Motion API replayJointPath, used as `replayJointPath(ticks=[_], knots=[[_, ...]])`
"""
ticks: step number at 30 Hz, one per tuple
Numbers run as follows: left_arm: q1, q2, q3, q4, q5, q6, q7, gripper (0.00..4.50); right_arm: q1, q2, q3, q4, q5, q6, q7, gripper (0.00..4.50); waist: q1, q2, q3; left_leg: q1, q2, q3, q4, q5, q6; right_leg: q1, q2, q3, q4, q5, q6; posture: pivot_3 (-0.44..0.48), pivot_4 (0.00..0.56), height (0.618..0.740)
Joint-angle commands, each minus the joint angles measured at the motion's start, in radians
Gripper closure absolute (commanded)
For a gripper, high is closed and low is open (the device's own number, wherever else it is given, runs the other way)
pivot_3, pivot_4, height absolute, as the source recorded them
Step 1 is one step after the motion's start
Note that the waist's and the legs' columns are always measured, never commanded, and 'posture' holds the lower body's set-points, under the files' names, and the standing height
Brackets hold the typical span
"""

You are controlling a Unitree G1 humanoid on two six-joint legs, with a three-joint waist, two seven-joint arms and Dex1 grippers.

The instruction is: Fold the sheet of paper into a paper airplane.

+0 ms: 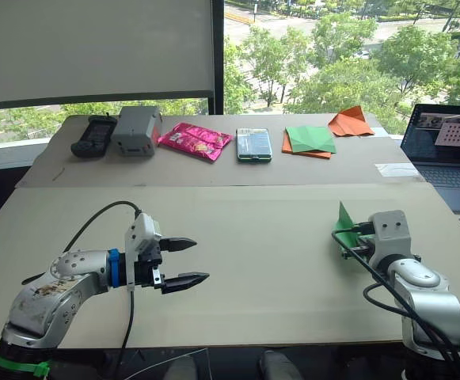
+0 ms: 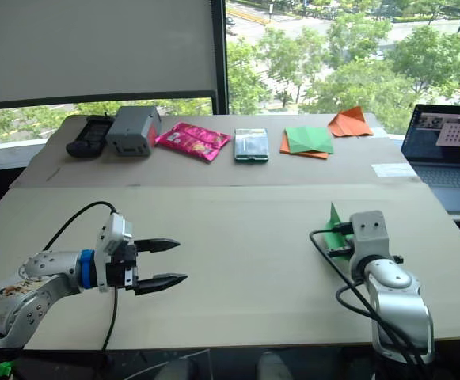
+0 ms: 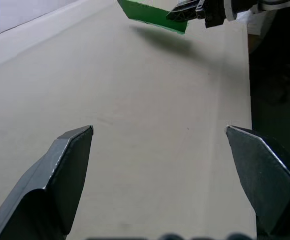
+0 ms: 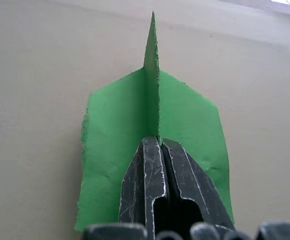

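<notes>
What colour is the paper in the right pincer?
Bright green; the paper airplane shows best in the right wrist view, pinched in the right pincer.

Bright, even daylight from the window (image 1: 340, 55) at twelve o'clock.

The surface (image 1: 245, 237) is softly lit with faint shadows; a soft one lies under the sheet of paper (image 3: 152, 15) in the left wrist view, where near claw fingers (image 3: 60, 185) blur.
</notes>
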Motion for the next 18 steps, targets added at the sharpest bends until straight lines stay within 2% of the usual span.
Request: replayJointPath(ticks=[1, 5, 6, 10, 15, 17, 18], knots=[[-0.011, 0.008, 0.004, -0.019, -0.003, -0.025, -0.020, 0.00, 0.000, -0.024, -0.012, 0.012, 0.003, -0.019, -0.019, 4.45, 0.000, 0.001, 0.000, 0.000, 0.000, 0.000, 0.000, 0.000, 0.000, 0.000, 0.000, 0.000, 0.000, 0.000, 0.000, 0.000, 0.150, 0.740], [-0.009, 0.010, -0.001, -0.018, 0.001, -0.030, -0.026, 0.00, 0.000, -0.020, -0.023, 0.020, 0.013, -0.027, -0.031, 4.45, -0.001, 0.001, 0.000, 0.000, 0.000, 0.000, 0.000, 0.000, 0.000, 0.000, 0.000, 0.000, 0.000, 0.000, 0.000, 0.000, 0.150, 0.740], [-0.009, 0.007, 0.000, -0.017, 0.001, -0.030, -0.024, 0.00, 0.001, -0.013, -0.029, 0.016, 0.016, -0.031, -0.036, 3.87, 0.000, 0.001, 0.000, 0.000, 0.000, 0.000, 0.000, 0.000, 0.000, 0.000, 0.000, 0.000, 0.000, 0.000, 0.000, 0.000, 0.150, 0.740], [-0.003, 0.007, 0.006, -0.016, -0.001, -0.028, -0.021, 0.00, -0.031, 0.042, -0.099, -0.043, 0.092, -0.053, -0.017, 2.57, 0.000, 0.001, 0.000, 0.000, 0.000, 0.000, 0.000, 0.000, 0.000, 0.000, 0.000, 0.000, 0.000, 0.000, 0.000, 0.000, 0.150, 0.740], [0.020, 0.013, 0.038, -0.002, 0.005, -0.038, -0.010, 0.00, -0.101, 0.008, -0.163, -0.134, 0.239, -0.072, 0.090, 0.77, -0.001, 0.002, 0.001, -0.001, 0.000, 0.000, 0.000, 0.000, 0.000, 0.000, 0.000, 0.000, 0.000, 0.000, 0.000, 0.000, 0.150, 0.740], [0.031, 0.006, 0.065, 0.009, 0.003, -0.041, 0.010, 0.00, -0.108, -0.003, -0.179, -0.176, 0.325, -0.127, 0.167, 0.14, -0.001, 0.001, 0.001, 0.000, 0.000, 0.000, 0.000, 0.000, 0.000, 0.001, 0.001, 0.000, 0.000, 0.000, 0.000, 0.000, 0.150, 0.740], [0.036, 0.001, 0.079, 0.013, 0.002, -0.043, 0.022, 0.00, -0.106, -0.005, -0.185, -0.199, 0.372, -0.160, 0.208, 0.03, -0.001, 0.001, 0.001, 0.000, 0.000, 0.000, 0.000, 0.000, 0.000, 0.001, 0.001, 0.000, 0.000, 0.000, 0.000, 0.000, 0.150, 0.740]])
